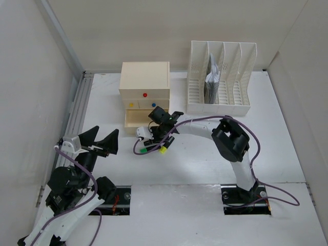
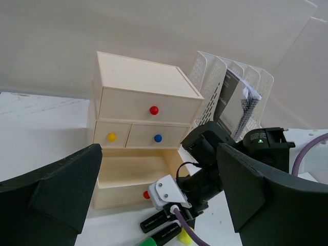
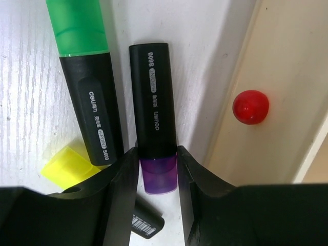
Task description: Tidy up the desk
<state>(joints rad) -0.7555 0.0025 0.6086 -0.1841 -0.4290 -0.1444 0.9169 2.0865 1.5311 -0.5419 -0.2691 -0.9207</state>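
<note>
On the white desk (image 1: 205, 159), several highlighters lie in front of the open bottom drawer (image 1: 137, 119) of a beige drawer box (image 1: 145, 77). My right gripper (image 3: 157, 159) reaches down to them (image 1: 152, 145), its jaws pressed against both sides of a black highlighter with a purple cap (image 3: 152, 102). A green-capped highlighter (image 3: 82, 31) lies just left of it. A yellow cap (image 3: 64, 164) and another black barrel (image 3: 146, 225) sit under the fingers. My left gripper (image 1: 104, 136) hovers at the left, wide open and holding nothing.
The drawer's front carries a red knob (image 3: 250, 106) just right of the purple highlighter. A white slotted file rack (image 1: 220, 77) with papers (image 1: 212, 82) stands at the back right. A grey rail (image 1: 77, 113) runs along the desk's left edge, with white walls around.
</note>
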